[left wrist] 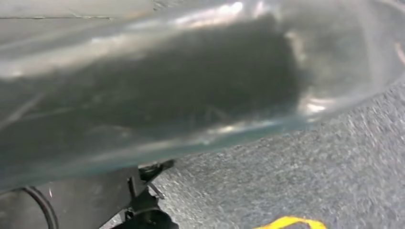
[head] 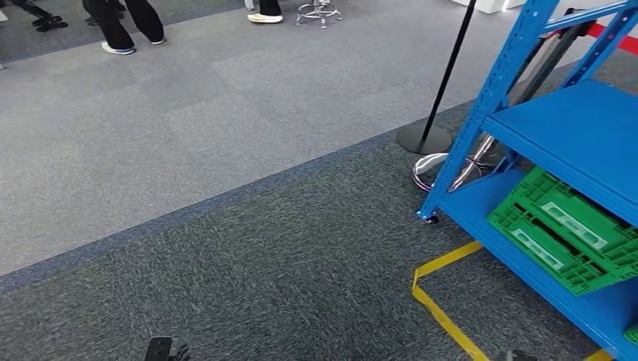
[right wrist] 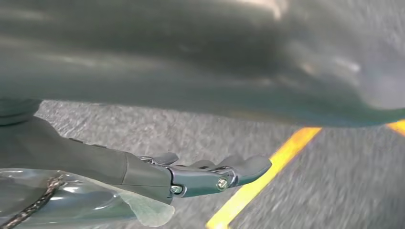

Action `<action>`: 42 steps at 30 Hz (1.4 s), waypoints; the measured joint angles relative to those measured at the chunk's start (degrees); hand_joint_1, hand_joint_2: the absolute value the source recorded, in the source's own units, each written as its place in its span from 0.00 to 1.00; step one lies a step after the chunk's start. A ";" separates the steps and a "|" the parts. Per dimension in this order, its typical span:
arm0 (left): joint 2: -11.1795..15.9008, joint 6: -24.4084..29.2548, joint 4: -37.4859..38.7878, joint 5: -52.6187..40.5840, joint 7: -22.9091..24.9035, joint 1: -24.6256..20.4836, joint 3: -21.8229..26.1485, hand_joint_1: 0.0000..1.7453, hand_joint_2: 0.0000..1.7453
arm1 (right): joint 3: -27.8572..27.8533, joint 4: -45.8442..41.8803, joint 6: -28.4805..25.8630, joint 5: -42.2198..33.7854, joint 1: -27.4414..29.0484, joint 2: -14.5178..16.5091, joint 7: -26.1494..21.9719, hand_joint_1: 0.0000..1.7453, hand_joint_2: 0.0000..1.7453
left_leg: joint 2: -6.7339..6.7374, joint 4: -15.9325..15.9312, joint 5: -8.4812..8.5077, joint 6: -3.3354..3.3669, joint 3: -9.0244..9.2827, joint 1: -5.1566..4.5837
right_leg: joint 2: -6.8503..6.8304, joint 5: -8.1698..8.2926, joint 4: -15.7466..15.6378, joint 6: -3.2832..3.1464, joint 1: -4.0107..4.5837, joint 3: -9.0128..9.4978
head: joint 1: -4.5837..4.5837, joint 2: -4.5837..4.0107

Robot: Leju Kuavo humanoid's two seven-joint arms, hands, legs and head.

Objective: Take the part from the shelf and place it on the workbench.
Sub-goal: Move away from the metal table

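A blue metal shelf (head: 560,128) stands at the right in the head view. On its lower level lie flat green plastic crates (head: 572,229). A dark tip of my left hand (head: 162,350) shows at the bottom edge, well left of the shelf; how its fingers lie is hidden. A sliver of my right hand (head: 516,356) shows at the bottom edge, just in front of the shelf. In the right wrist view my right hand (right wrist: 210,174) hangs over the carpet with fingers stretched out and nothing in them, near a yellow tape line (right wrist: 267,174).
Yellow floor tape (head: 444,289) marks a box in front of the shelf. A black post on a round base (head: 425,139) and a chrome base (head: 444,169) stand by the shelf's corner. People's legs (head: 124,26) and a stool base (head: 320,11) are far off.
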 joint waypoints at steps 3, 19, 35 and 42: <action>-0.02 -0.03 0.01 -0.39 0.00 0.16 0.01 0.00 0.00 | -0.41 0.00 0.01 0.04 -0.23 -0.02 -0.02 0.00 0.00 | -3.18 10.64 -5.40 -0.14 -4.61 0.19 | 2.02 0.16 -0.02 -0.70 0.21 -0.12 | -0.21 0.00; -0.08 0.03 0.01 -0.54 -0.15 0.74 0.04 0.00 0.00 | -0.93 0.02 0.19 0.63 0.47 0.17 -0.07 0.00 0.00 | -3.17 -4.82 3.98 3.18 0.64 -0.48 | 2.28 -5.79 12.61 1.45 0.48 -7.64 | -0.06 0.00; -0.56 0.81 0.01 -1.07 -0.16 0.77 0.35 0.00 0.00 | -1.43 0.01 0.28 1.64 0.59 0.33 -0.07 0.00 0.00 | -3.41 14.37 -6.40 -0.06 -6.27 0.38 | 3.35 0.41 0.17 -0.85 0.27 -0.57 | -0.29 0.00; -0.43 1.03 0.03 -1.57 -0.13 0.83 0.50 0.00 0.00 | -1.88 0.02 0.32 2.33 0.66 0.61 -0.07 0.00 0.00 | -8.30 -1.01 1.89 3.48 -0.09 -0.64 | 8.22 1.15 0.09 -0.44 0.57 -1.15 | -0.30 0.00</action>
